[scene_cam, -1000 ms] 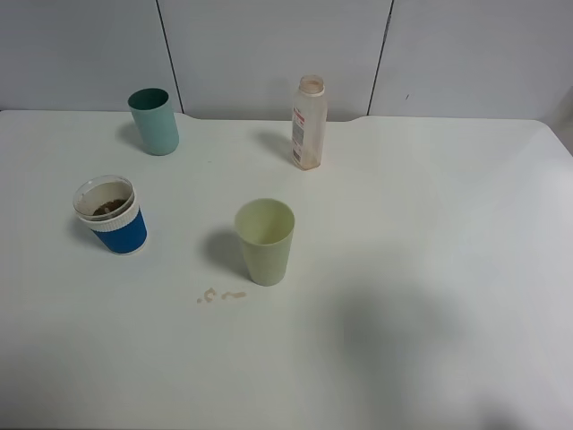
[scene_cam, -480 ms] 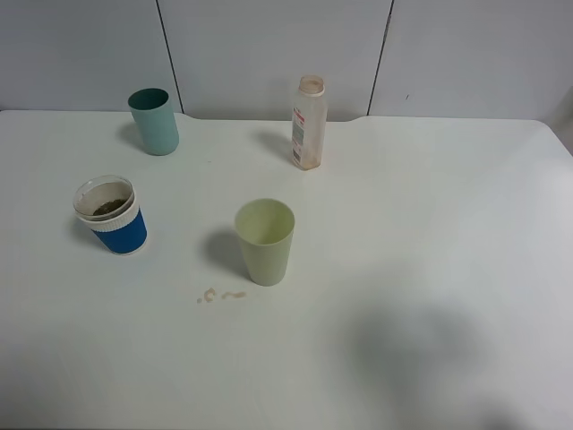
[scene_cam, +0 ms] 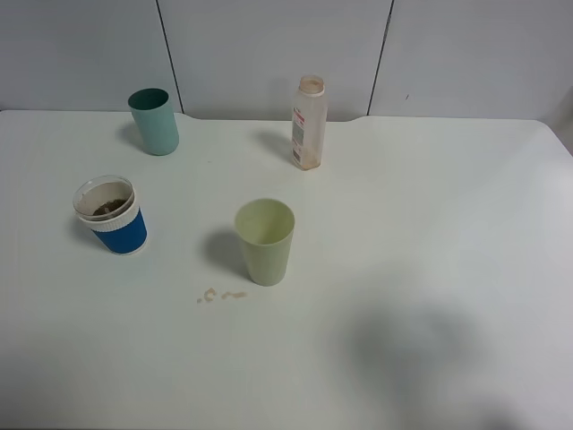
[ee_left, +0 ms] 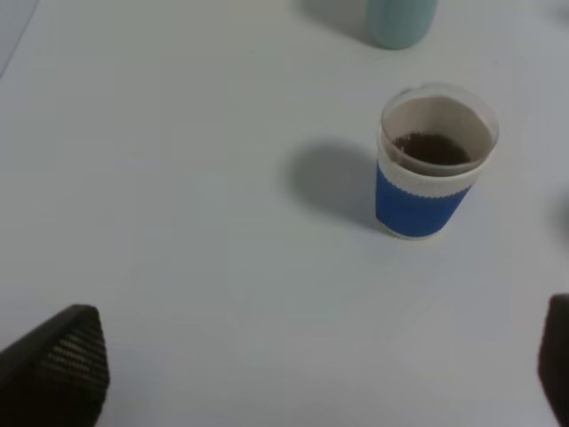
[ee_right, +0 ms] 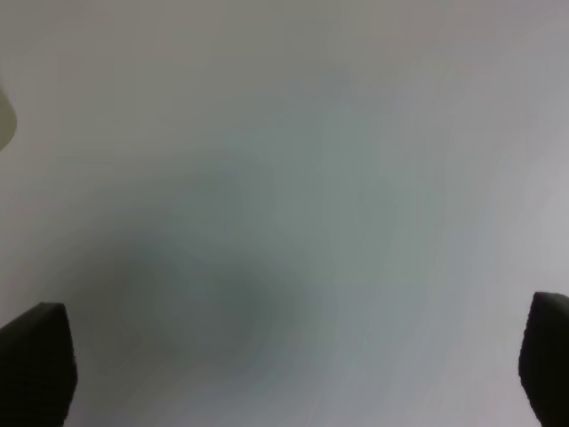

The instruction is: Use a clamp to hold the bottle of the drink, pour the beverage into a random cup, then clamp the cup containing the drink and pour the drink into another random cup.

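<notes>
The bottle (scene_cam: 309, 123) stands upright and uncapped at the back of the table, nearly empty. The short blue cup (scene_cam: 111, 215) at the left holds the brown beverage (ee_left: 431, 149). The teal tumbler (scene_cam: 154, 121) stands upright at the back left. Neither arm shows in the high view. In the left wrist view my left gripper (ee_left: 307, 374) is open above bare table, with the blue cup (ee_left: 433, 160) ahead of it and apart from it, and the teal tumbler (ee_left: 400, 20) beyond. My right gripper (ee_right: 289, 365) is open over bare table with nothing between its fingers.
A pale yellow-green tumbler (scene_cam: 265, 242) stands empty at the table's middle, and its edge (ee_right: 4, 120) shows in the right wrist view. A few spilled brown drops (scene_cam: 219, 295) lie in front of it. A soft shadow (scene_cam: 416, 345) falls on the front right of the white table (scene_cam: 466, 206).
The shadow on the front right of the table has drifted slightly to the right. The bottle and the cups have not moved.
</notes>
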You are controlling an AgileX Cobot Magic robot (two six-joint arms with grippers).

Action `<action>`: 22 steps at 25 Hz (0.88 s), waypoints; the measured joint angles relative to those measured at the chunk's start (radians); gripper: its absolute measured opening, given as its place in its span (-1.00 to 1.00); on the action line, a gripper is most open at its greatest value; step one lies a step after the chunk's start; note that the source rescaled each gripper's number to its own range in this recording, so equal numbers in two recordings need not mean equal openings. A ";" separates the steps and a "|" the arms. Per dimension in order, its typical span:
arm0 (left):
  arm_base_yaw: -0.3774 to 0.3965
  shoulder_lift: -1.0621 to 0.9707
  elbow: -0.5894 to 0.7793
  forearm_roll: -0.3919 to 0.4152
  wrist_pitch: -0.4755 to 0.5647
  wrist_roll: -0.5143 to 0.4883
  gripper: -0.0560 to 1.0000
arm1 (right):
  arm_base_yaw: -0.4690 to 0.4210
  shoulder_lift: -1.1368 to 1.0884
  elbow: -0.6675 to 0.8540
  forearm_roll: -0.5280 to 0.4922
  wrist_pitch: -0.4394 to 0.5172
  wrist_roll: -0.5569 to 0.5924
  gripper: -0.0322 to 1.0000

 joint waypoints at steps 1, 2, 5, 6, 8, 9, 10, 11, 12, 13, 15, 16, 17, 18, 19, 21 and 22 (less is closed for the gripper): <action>0.000 0.000 0.000 0.000 0.000 0.000 0.87 | 0.000 0.000 0.000 0.000 0.000 0.000 1.00; 0.000 0.000 0.000 0.000 0.000 0.000 0.87 | 0.000 0.000 0.000 0.000 0.000 0.000 1.00; 0.000 0.000 0.000 0.000 0.000 0.000 0.87 | 0.000 0.000 0.000 0.000 0.000 0.000 1.00; 0.000 0.000 0.000 0.000 0.000 0.000 0.87 | 0.000 0.000 0.000 0.000 0.000 0.000 1.00; 0.000 0.000 0.000 0.000 0.000 0.000 0.87 | 0.000 0.000 0.000 0.000 0.000 0.000 1.00; 0.000 0.000 0.000 0.000 0.000 0.000 0.87 | 0.000 0.000 0.000 0.000 0.000 0.000 1.00; 0.000 0.000 0.000 0.000 0.000 0.000 0.87 | 0.000 0.000 0.000 0.000 0.000 0.000 1.00; 0.000 0.000 0.000 0.000 0.000 0.000 0.87 | 0.000 -0.001 0.000 0.000 0.000 0.000 1.00; 0.000 0.000 0.000 0.000 0.000 0.000 0.87 | 0.000 -0.007 0.000 0.000 0.000 0.000 1.00; 0.000 0.000 0.000 0.000 0.000 0.000 0.87 | -0.001 -0.017 0.000 0.001 -0.001 0.000 1.00; 0.000 0.000 0.000 0.000 0.000 0.000 0.87 | -0.013 -0.047 0.000 0.001 -0.001 0.000 1.00; 0.000 0.000 0.000 0.000 0.000 0.000 0.87 | -0.022 -0.065 0.000 0.001 -0.001 0.000 1.00; 0.000 0.000 0.000 0.000 0.000 0.000 0.87 | -0.033 -0.081 0.000 0.000 -0.001 0.000 1.00; 0.000 0.000 0.000 0.000 0.000 0.000 0.87 | -0.047 -0.099 0.000 0.000 -0.001 0.000 1.00; 0.000 0.000 0.000 0.000 0.000 0.000 0.87 | -0.062 -0.116 0.000 0.000 -0.001 0.000 1.00; 0.000 0.000 0.000 0.000 0.000 0.000 0.87 | -0.089 -0.146 0.000 0.000 -0.001 0.000 1.00; 0.000 0.000 0.000 0.000 0.000 0.000 0.87 | -0.102 -0.164 0.000 0.000 -0.001 0.000 1.00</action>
